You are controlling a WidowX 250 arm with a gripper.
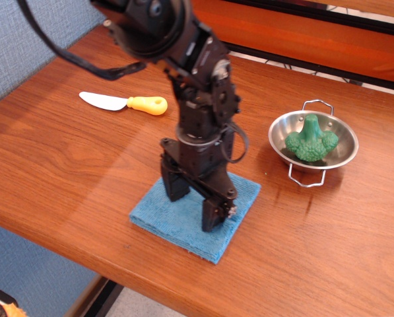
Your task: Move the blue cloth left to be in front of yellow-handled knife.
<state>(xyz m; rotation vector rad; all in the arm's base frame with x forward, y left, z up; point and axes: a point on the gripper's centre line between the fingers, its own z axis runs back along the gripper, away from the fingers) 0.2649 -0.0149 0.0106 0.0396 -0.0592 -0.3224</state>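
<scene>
Currently: gripper (195,203), fingers apart, is pressing onto blue cloth (183,224); cloth is lying at 5 o'clock of yellow-handled knife (125,103), transfer pending.

One blue cloth (183,224), one yellow-handled knife (124,102), one metal bowl (342,132), one green broccoli (310,140), all on one table (65,158).
</scene>
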